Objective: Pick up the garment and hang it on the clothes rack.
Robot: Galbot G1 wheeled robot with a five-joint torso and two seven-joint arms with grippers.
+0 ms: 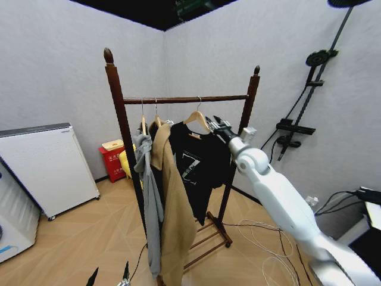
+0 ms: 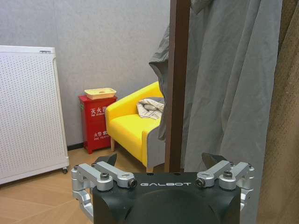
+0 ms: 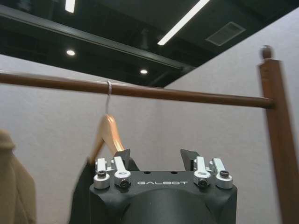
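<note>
The garment [image 1: 196,161], a black T-shirt with a white print, hangs on a light wooden hanger [image 1: 196,118] whose hook sits over the top bar of the clothes rack [image 1: 184,99]. My right gripper [image 1: 216,124] is raised beside the hanger's right shoulder. In the right wrist view the right gripper [image 3: 156,156] is open with nothing between its fingers. The hanger [image 3: 106,133] stands just past one fingertip, hooked on the bar [image 3: 187,95]. My left gripper [image 2: 161,161] is open and held low, facing the rack's post [image 2: 179,70].
A grey hooded jacket [image 1: 146,179] and a long tan coat [image 1: 172,202] hang on the rack's left part. A yellow chair [image 2: 135,126], a red box [image 2: 96,121] and a white cabinet [image 1: 44,167] stand by the wall. Cables [image 1: 268,238] lie on the floor.
</note>
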